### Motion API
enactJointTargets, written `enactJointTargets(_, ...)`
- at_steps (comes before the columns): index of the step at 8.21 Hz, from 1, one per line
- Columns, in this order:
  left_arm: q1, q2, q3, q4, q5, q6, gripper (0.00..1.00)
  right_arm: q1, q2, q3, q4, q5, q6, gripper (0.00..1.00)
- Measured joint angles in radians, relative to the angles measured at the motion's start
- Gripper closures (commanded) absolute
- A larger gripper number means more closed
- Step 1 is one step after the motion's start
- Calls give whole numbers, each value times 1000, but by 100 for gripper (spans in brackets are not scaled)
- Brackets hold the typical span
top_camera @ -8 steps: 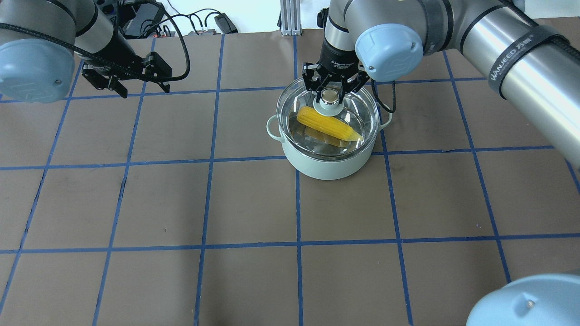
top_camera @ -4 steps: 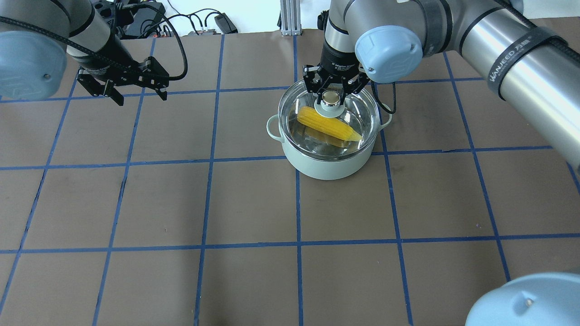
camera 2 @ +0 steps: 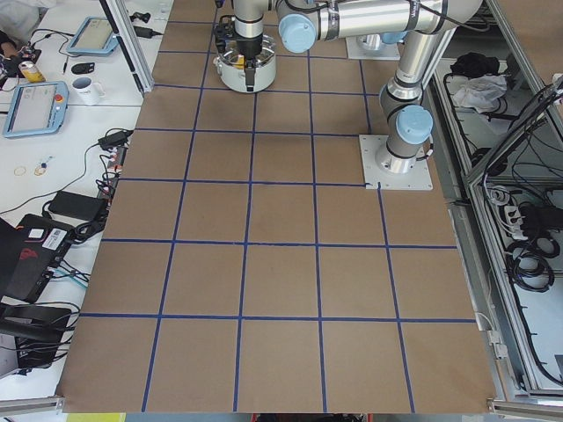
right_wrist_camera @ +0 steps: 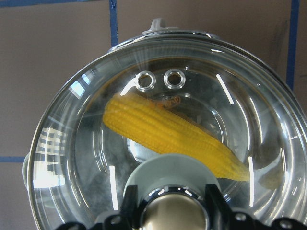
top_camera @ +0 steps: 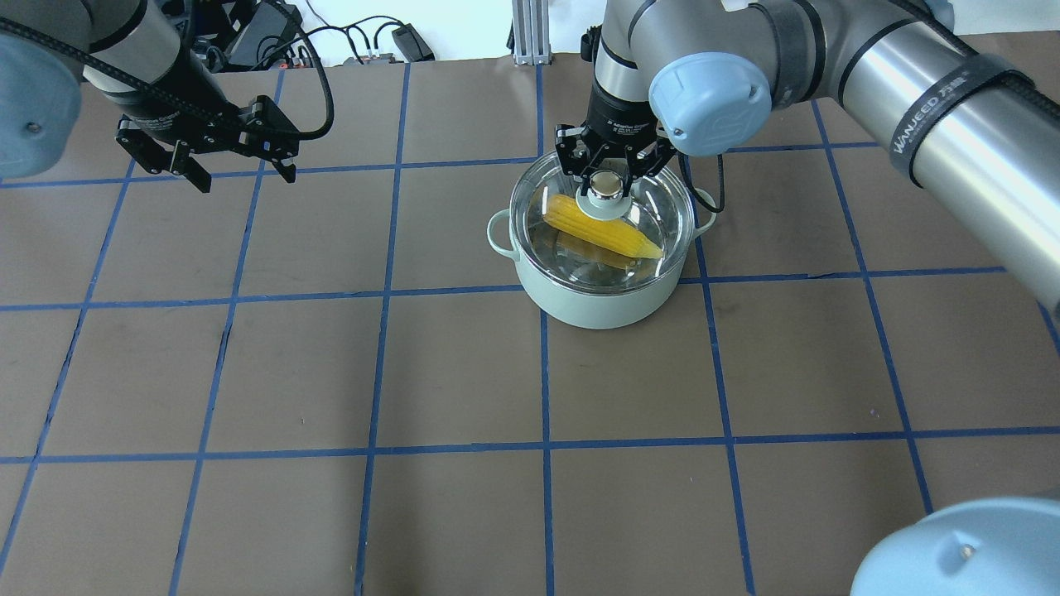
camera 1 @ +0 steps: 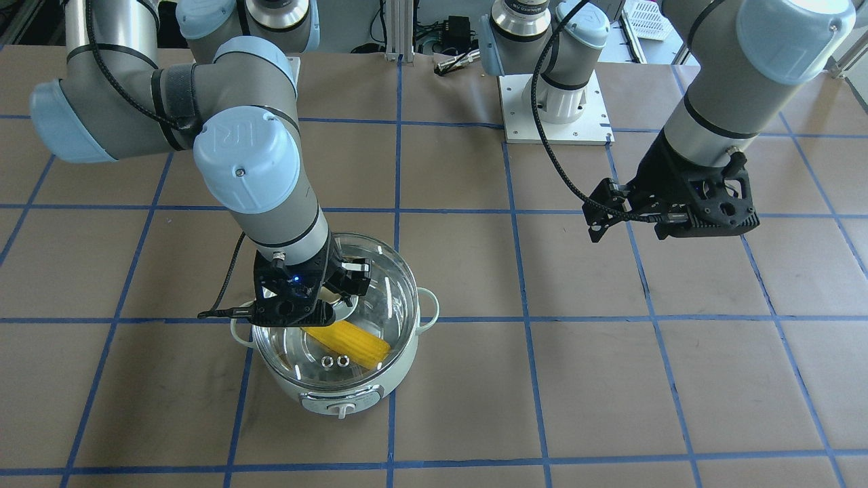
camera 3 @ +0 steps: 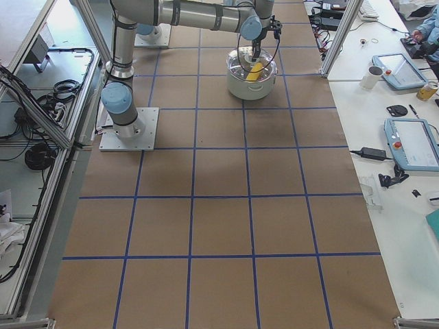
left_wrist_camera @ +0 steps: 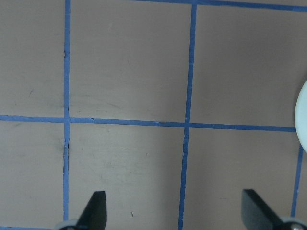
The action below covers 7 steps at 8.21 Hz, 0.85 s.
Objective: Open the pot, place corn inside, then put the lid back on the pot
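At the far middle of the table, over a crossing of blue tape lines, I see the pot standing upright on the brown paper. Its control knob faces away from the robot base.

Corn: inside the pot, lying slantwise across the steel bottom, pointed end toward the robot's right in the overhead view. I read it plainly through the glass.

Lid: resting on the pot rim, as far as I can judge level and centred. The two vent holes sit on the side of the control knob.

Right gripper: straight above the lid, pointing down. Its fingers flank the lid knob on both sides; in the right wrist view they look pressed against it, so I log it as pinching the lid by the knob. I cannot see any gap between pad and knob.

Left gripper: well apart from the pot, on the robot's left and toward the far edge, hanging above bare table. Fingers spread wide, nothing between them; the left wrist view shows only paper and tape under the two tips, with a pale sliver of the pot at its right edge.

Both loop handles of the pot are free of the arms.
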Motion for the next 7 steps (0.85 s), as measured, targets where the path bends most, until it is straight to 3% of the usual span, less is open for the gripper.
enactJointTargets(7,-76,27,-1,-18,65,0,0,0,0,4,-14,-3,-4,83)
